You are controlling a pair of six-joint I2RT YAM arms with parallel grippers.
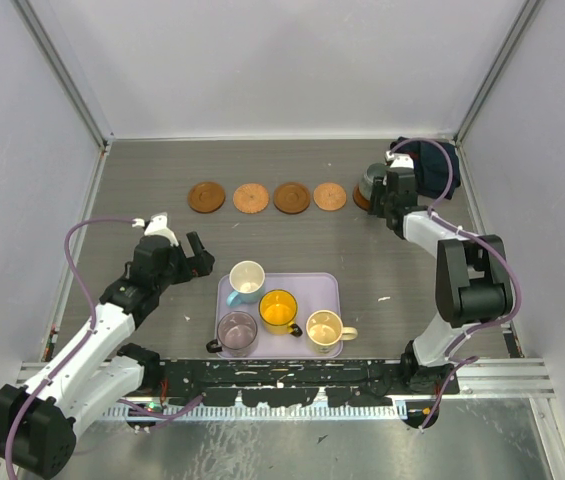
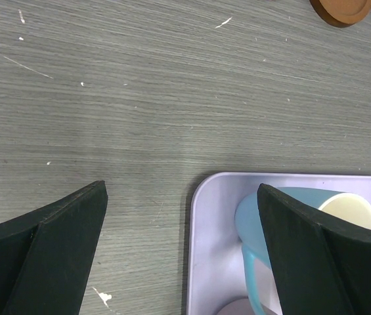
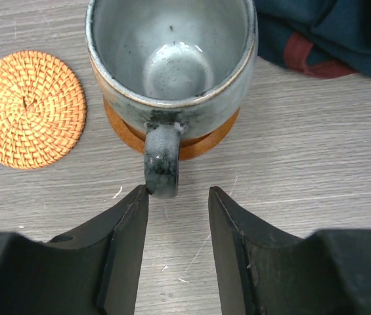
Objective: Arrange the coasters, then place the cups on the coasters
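Coasters [image 1: 250,197] lie in a row of five along the far side of the bench [image 1: 142,170], the one nearest the far right corner already carrying the grey-green mug [image 3: 172,59]. The right fingers [image 3: 123,249] stand parted at the tip of its handle, not clamped on it. Four more mugs wait unplaced in the lavender tray [image 1: 332,285] near the front edge, the left fingers [image 2: 60,243] spread wide beside the light blue mug [image 2: 247,223].
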